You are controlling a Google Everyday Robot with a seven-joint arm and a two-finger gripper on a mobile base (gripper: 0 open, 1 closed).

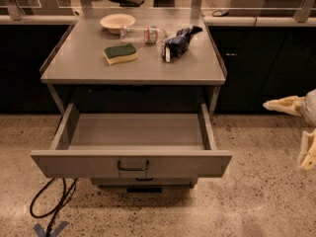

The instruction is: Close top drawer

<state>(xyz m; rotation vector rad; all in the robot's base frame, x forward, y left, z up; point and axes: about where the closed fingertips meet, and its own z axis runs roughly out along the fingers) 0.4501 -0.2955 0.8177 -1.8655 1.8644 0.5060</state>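
Note:
The top drawer of the grey metal cabinet is pulled far out toward me. Its shallow tray is empty, and the front panel carries a small dark wire handle at its centre. My gripper is at the right edge of the view, well to the right of the drawer front and not touching it. Its cream fingers stand apart and hold nothing.
The cabinet top carries a green and yellow sponge, a white bowl, a lying plastic bottle and a blue bag. A lower drawer shows under the open one. A black cable lies on the speckled floor at left.

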